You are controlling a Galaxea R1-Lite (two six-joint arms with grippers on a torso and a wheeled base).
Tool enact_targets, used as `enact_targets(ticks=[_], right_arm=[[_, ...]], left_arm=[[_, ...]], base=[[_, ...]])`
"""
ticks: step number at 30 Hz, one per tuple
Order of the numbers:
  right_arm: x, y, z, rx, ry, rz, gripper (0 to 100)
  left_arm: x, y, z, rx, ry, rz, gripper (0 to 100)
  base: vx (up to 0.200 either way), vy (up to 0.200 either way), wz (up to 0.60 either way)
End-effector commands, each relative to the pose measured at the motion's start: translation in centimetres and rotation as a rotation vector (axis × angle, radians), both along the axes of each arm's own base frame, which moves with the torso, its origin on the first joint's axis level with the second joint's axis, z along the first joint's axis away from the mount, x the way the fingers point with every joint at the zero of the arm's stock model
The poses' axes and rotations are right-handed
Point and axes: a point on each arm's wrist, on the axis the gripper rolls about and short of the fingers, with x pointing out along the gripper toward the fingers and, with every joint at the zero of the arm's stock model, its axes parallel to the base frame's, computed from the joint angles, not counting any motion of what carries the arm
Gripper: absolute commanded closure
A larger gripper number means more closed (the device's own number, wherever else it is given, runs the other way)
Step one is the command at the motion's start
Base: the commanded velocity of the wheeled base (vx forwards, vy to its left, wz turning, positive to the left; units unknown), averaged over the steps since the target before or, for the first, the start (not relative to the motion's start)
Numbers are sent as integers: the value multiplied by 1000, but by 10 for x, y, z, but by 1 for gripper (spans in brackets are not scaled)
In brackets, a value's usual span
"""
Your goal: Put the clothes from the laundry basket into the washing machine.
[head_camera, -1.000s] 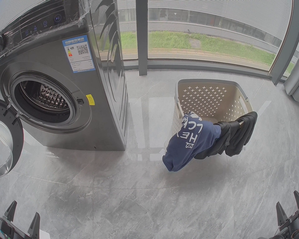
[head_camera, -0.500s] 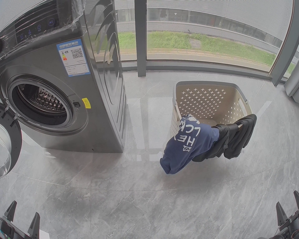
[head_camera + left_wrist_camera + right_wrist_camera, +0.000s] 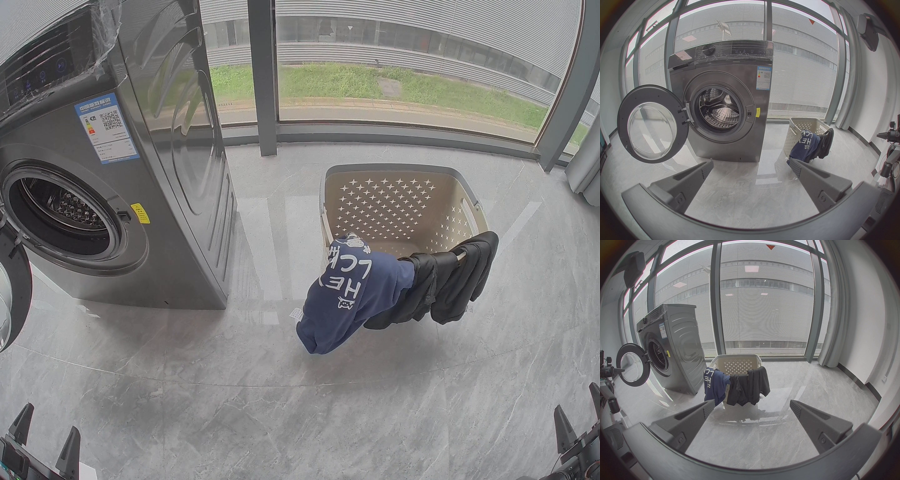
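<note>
Plainly, the navy top [image 3: 347, 297] and black garments [image 3: 440, 287] drape over the near rim of the laundry basket [image 3: 400, 170], at eleven o'clock from the open, empty right tool [image 3: 578, 417], which is nearer than the equally open left tool [image 3: 45, 432].

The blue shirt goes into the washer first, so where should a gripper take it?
Grip the blue shirt at the fold crossing the near rim of the laundry basket, coming from above: it drapes outward over that rim, so lifting there should free it.
</note>
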Motion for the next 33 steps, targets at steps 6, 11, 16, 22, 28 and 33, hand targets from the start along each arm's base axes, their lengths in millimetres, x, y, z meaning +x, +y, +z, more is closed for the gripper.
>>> enact_targets(ticks=[6,11,16,22,28,33], right_arm=[[1,0,-5,0,8,1,0],[1,0,-5,0,8,1,0],[1,0,-5,0,8,1,0],[1,0,-5,0,8,1,0],[1,0,-5,0,8,1,0],[1,0,-5,0,8,1,0]], left_arm=[[0,0,-5,-1,1,-1,0],[0,0,-5,-1,-2,-1,0],[0,0,-5,-1,1,-1,0],[0,0,-5,-1,1,-1,0],[0,0,-5,1,0,1,0],[0,0,-5,1,0,1,0]], base=[[0,-200,0],[0,-200,0],[0,-200,0],[0,-133,0],[67,0,0],[200,0,0]])
